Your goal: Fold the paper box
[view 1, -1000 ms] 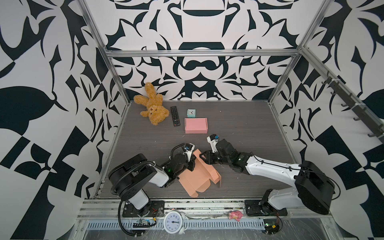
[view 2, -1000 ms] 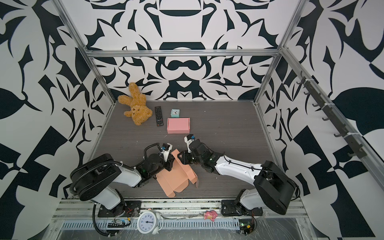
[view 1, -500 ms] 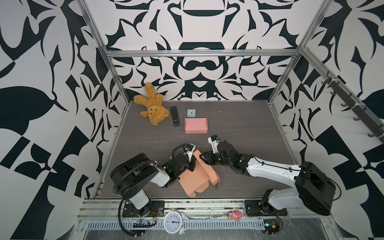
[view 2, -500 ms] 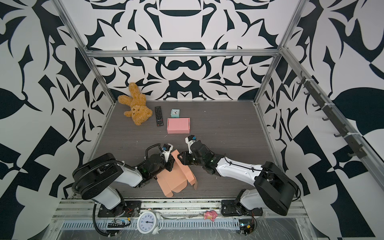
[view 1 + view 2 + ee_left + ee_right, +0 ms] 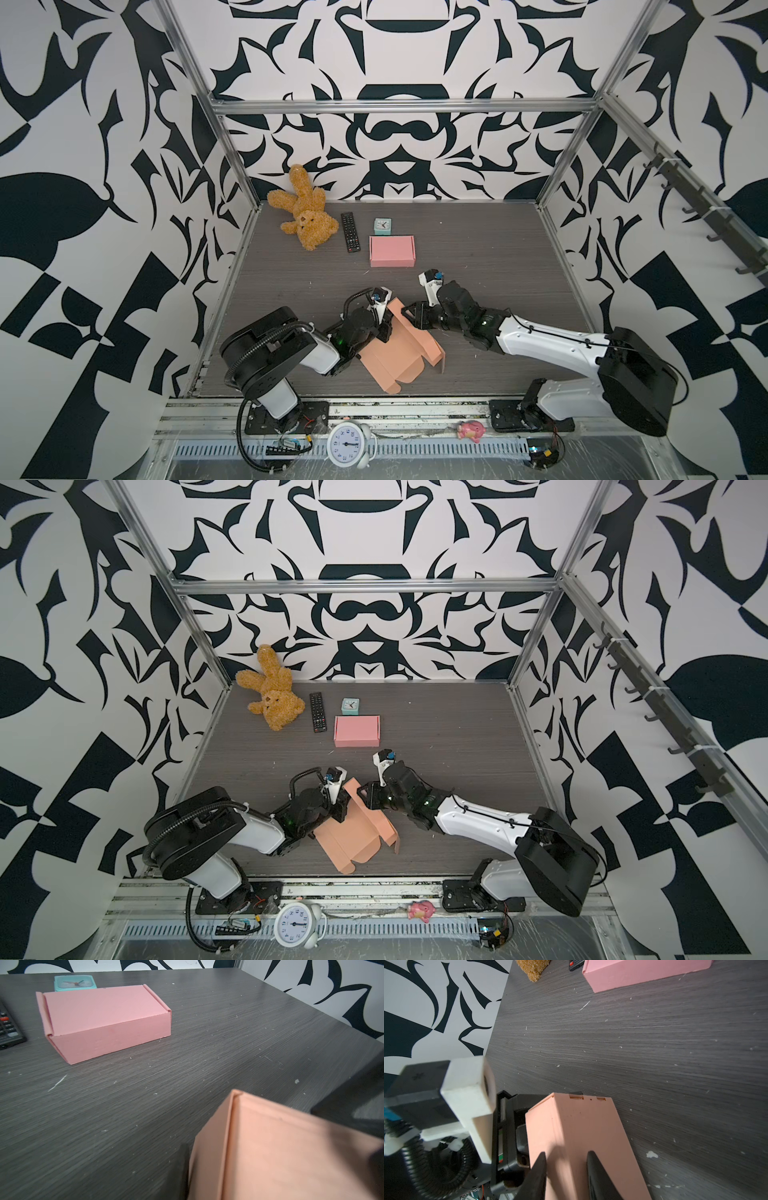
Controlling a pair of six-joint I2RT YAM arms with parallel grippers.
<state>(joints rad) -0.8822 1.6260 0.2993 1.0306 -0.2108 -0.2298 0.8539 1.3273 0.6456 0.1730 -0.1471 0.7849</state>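
The paper box (image 5: 395, 361) lies half-formed near the front edge of the table (image 5: 498, 257), between your two arms, with its base flat and one long wall (image 5: 422, 343) standing. Your left gripper (image 5: 384, 326) sits at the far end of that wall. One finger (image 5: 182, 1167) lies against the outside and the other is hidden by cardboard, so you cannot tell whether it is pinching. Your right gripper (image 5: 566, 1153) meets the same wall from the other side. Its jaws are parted, the fingers (image 5: 537, 1172) lie either side of a folded edge, one over each face, and it holds nothing.

This looks like the wall-folding step, well short of a closed box. Use the left as a brace at the corner and press the panel over with the right, slowly and close to the crease. Cardboard this light will likely slide or spring back otherwise. The two grippers are almost touching, so watch for a clash.

Further back, well apart from the work, lies a finished pink box (image 5: 392, 250). A remote (image 5: 350, 232) is just beside it, a small teal clock (image 5: 382, 226) behind it, and a teddy bear (image 5: 305, 208) by the back wall. None of them blocks you.
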